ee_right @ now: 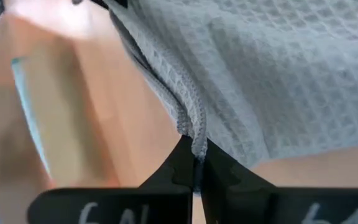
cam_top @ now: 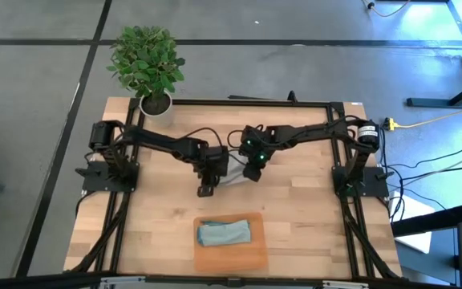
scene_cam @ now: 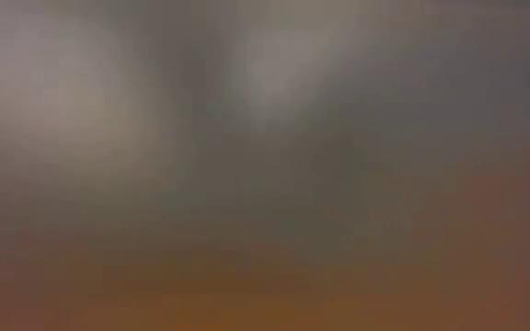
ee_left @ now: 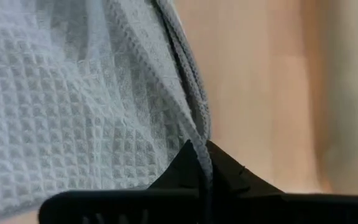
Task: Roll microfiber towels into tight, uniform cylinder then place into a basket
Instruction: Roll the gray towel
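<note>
The grey towel (ee_left: 73, 106) lies near the middle of the bench (cam_top: 311, 217), mostly hidden under the two arms in the high view, and both claws are pressed together on its hem: the left claw (ee_left: 197, 163) pinches the corded edge, and the right claw (ee_right: 194, 163) nips another stretch of the same edge. Each grip looks to hold only the thin hem at the very fingertips, so a pull or lift could let the cloth slip out, or drag one side further than the other and leave a skewed, loose roll. The claws sit close together, so if they turn inward they could knock each other. The blue towel (cam_top: 224, 233) already rests in the basket (cam_top: 251, 255), which stands near the front edge, well apart from the grey one. Between them is bare wood, with more to left and right, giving room to roll toward the front. The plant (cam_top: 147, 60) at the back left corner is well clear. The low view shows nothing usable.
</note>
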Controlling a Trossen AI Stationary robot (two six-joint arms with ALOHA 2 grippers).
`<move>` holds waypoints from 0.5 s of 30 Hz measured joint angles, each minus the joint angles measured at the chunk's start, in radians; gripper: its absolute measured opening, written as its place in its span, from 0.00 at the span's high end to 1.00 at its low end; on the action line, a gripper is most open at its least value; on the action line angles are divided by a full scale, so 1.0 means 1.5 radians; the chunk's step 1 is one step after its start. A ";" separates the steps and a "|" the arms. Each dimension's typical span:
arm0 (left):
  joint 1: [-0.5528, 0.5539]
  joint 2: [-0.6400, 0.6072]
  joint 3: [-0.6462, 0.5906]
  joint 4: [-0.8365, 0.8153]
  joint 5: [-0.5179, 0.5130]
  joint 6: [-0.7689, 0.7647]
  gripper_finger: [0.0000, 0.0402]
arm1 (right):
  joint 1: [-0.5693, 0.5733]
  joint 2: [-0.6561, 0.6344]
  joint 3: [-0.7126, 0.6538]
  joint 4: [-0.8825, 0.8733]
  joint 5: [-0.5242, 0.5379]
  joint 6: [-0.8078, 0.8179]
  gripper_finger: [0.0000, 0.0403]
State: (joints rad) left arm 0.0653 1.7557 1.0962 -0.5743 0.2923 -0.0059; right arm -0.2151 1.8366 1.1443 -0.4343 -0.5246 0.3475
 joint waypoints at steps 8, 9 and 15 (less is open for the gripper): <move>0.048 0.003 0.000 -0.001 -0.024 0.000 1.00 | -0.009 0.000 0.011 -0.003 0.083 0.047 0.98; 0.053 0.005 0.000 -0.001 -0.024 0.000 1.00 | -0.011 0.000 0.011 -0.003 0.092 0.055 0.98; 0.082 0.023 0.001 0.005 -0.022 0.001 1.00 | -0.024 0.000 0.011 0.006 0.158 0.083 0.98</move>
State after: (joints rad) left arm 0.1876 1.7899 1.0973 -0.5667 0.2591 -0.0051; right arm -0.2508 1.8366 1.1606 -0.4255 -0.2882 0.4723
